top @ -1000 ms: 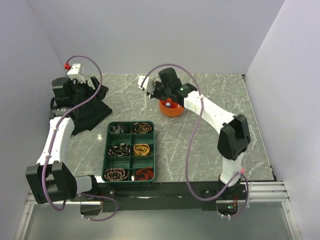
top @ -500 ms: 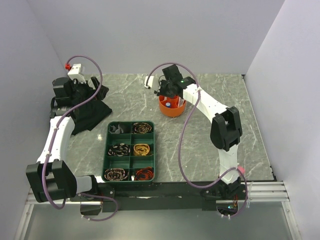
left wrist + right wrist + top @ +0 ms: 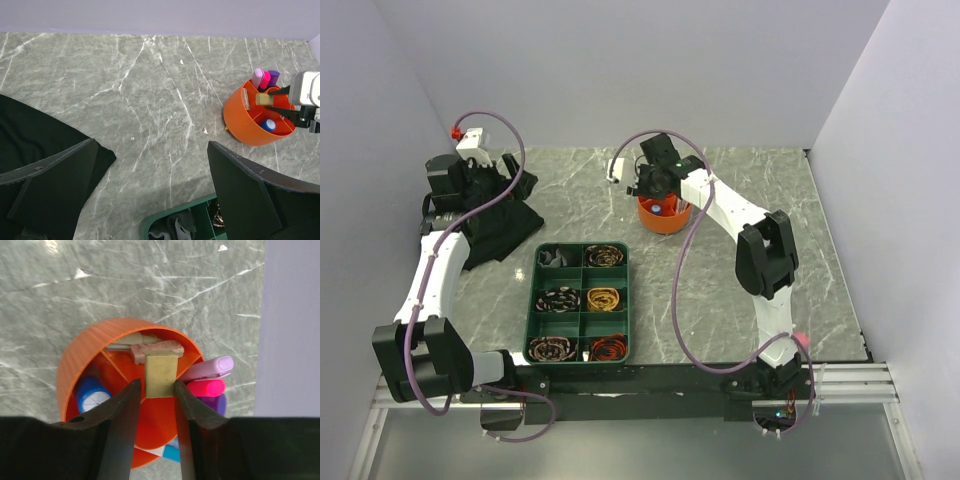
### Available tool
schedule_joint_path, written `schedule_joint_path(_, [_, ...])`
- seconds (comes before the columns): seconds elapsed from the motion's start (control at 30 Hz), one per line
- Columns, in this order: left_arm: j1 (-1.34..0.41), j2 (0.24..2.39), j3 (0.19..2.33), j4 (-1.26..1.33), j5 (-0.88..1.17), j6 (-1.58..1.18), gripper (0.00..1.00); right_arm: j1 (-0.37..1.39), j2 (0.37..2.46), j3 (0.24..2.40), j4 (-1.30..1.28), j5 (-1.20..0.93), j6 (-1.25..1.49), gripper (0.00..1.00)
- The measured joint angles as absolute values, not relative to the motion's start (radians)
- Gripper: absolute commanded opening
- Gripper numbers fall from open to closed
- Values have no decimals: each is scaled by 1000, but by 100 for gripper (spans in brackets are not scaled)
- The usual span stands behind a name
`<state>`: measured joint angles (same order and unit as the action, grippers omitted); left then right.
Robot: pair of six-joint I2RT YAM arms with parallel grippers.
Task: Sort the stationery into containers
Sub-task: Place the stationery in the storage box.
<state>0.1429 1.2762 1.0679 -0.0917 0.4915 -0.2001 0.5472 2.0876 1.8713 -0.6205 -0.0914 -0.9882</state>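
Orange round plastic pot (image 3: 75, 365) below; gripping beige rectangular eraser block (image 3: 161, 370) in right pincer (image 3: 156, 385), left pincer (image 3: 151, 144) spread empty; next: lower, release.

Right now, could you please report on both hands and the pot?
Right hand shut on eraser, over pot. Left hand open, empty, by cloth. Markers in pot; nothing blocking.

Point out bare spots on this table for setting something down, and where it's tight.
Widest bare marble: the right side of the table, between the orange pot and the right wall. Also free: the back strip between black cloth and pot. Tight: over the pot, where the right end effector holds a beige eraser, and between cloth and green tray.
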Motion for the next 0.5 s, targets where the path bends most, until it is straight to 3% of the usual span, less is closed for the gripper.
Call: schedule_joint_path(0.5, [144,1288,1068,-83,492,-204,99,548,2092,1865,-576,-26,-963,48])
